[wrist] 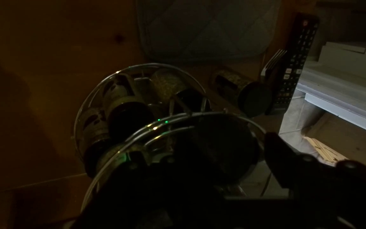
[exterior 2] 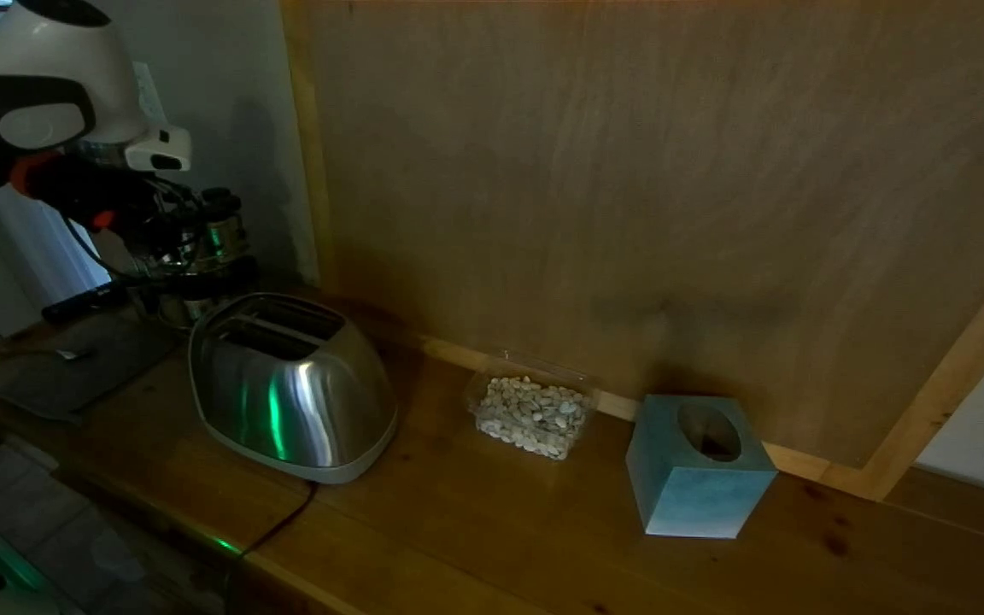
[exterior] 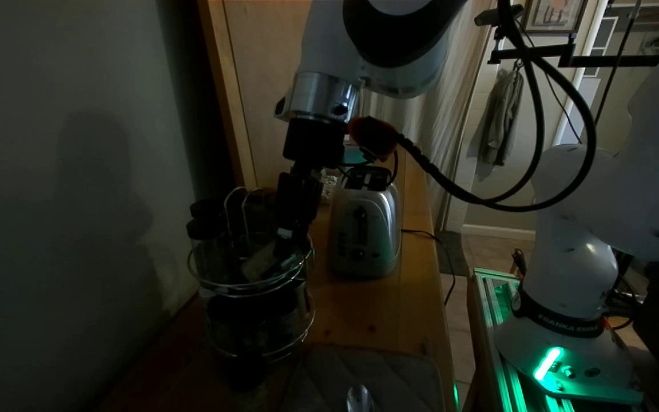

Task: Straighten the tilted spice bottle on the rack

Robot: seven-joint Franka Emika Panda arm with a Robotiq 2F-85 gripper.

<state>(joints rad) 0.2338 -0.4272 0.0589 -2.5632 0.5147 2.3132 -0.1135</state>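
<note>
The fingers (wrist: 280, 162) stand spread astride the bottle (wrist: 229, 149), which leans in the upper tier of the rack (exterior: 255, 286); too dark for me to judge contact. An uneven squeeze might shove it over the rim, or a snagged finger could tip the rack.

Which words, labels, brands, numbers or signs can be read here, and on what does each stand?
"FRANKA EMIKA", on the black band of the robot base.
Remote control: key markings too small to read.
Spice jars in and beside the rack: any lettering too dark to read.
Toaster front: any markings too small.
</note>
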